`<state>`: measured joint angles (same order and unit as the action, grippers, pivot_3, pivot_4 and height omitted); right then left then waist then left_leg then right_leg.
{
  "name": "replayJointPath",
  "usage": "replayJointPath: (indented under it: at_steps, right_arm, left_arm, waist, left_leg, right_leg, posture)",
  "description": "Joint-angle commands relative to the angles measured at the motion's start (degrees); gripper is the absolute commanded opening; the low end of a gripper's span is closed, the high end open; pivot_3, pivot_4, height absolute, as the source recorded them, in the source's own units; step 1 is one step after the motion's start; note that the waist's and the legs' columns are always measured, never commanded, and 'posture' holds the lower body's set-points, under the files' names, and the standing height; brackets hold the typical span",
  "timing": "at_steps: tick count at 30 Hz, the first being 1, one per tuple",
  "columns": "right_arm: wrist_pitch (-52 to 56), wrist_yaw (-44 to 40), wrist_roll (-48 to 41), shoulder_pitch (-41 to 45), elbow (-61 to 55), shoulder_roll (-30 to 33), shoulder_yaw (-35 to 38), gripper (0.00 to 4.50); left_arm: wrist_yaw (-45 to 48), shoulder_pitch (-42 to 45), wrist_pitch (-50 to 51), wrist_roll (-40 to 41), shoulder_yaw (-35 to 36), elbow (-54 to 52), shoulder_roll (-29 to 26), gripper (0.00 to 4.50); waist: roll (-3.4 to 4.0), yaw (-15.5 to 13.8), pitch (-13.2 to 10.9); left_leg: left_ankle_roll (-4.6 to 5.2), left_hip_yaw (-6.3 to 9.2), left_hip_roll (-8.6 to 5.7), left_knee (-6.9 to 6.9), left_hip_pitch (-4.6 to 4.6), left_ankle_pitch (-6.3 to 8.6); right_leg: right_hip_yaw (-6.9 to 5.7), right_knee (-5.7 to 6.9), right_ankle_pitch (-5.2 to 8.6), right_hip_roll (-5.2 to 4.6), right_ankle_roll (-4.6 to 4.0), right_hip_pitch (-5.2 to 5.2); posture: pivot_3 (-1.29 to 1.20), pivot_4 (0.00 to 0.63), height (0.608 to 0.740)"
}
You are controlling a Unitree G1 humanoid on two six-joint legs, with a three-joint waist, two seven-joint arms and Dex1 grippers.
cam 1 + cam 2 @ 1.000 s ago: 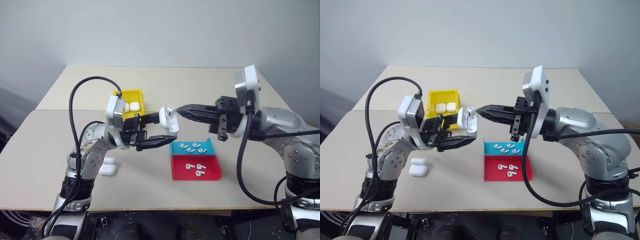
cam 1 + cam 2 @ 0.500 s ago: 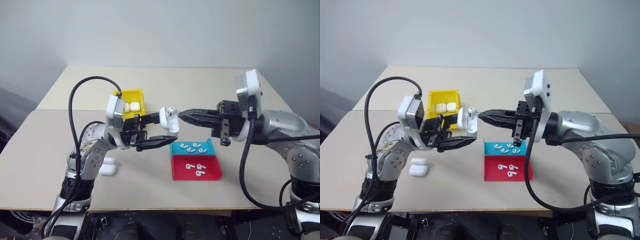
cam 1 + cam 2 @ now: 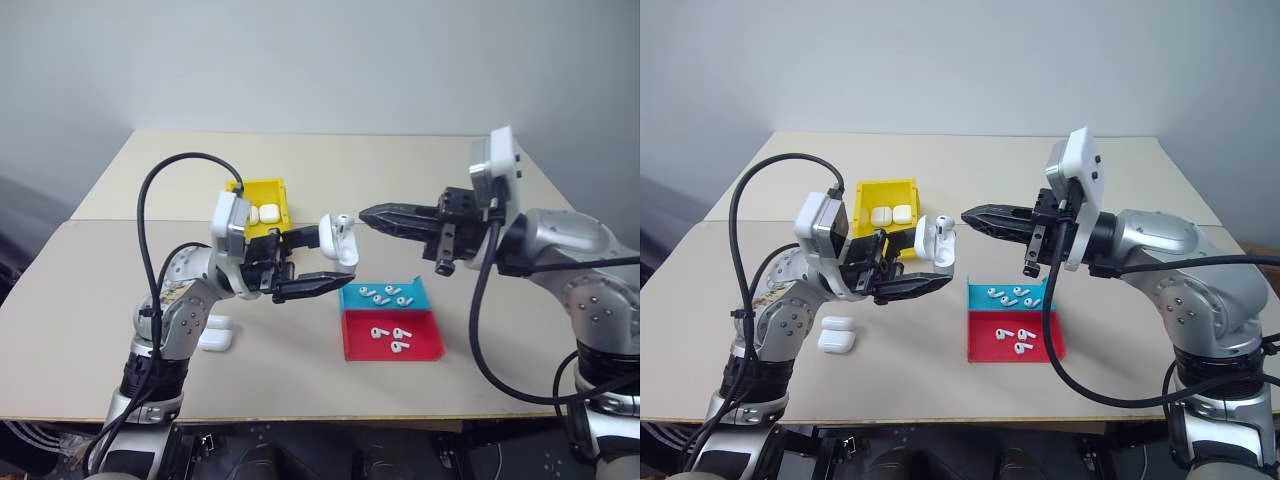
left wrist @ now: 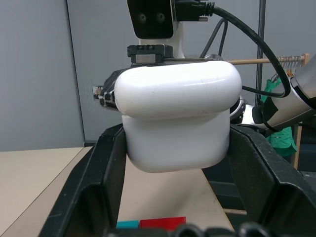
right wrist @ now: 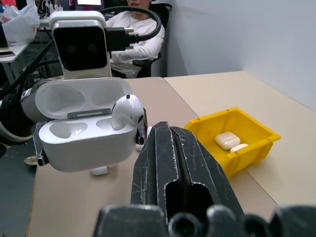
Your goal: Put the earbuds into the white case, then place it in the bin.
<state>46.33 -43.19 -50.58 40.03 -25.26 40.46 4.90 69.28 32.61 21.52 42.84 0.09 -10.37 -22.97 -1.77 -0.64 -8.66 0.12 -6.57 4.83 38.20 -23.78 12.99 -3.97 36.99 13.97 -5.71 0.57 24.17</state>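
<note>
Holding open white case [image 3: 338,240], one earbud [image 5: 126,111] seated

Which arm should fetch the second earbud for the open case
Right. The left gripper holds the open case, one earbud in it. The right gripper is shut, empty, nearer the teal tray.
</note>
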Motion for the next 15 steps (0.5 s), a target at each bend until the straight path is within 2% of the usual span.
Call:
replayJointPath:
  at_steps: [1, 15]
  right_arm:
    - [-1.4, 0.2, 0.2, 1.9, -0.7, -0.7, 0.7, 0.08]
    - [-0.2, 0.2, -1.1, 1.8, -2.8, -1.9, 0.4, 0.08]
  left_arm:
    - [0.2, 0.6, -0.7, 0.6, 0.5, -1.4, -0.1, 2.79]
    - [0.1, 0.7, -0.6, 0.7, 0.5, -1.4, 0.0, 2.79]
  waist:
    - [0.0, 0.0, 0.0]
    - [0.0, 0.0, 0.0]
  left_leg:
    - [0.0, 0.0, 0.0, 0.0, 0.0, 0.0]
    - [0.0, 0.0, 0.0, 0.0, 0.0, 0.0]
  right_leg:
    - [0.0, 0.0, 0.0, 0.0, 0.0, 0.0]
    - [0.0, 0.01, 0.0, 0.0, 0.0, 0.0]
  posture:
    - [0.0, 0.15, 0.74]
    - [0.0, 0.15, 0.74]
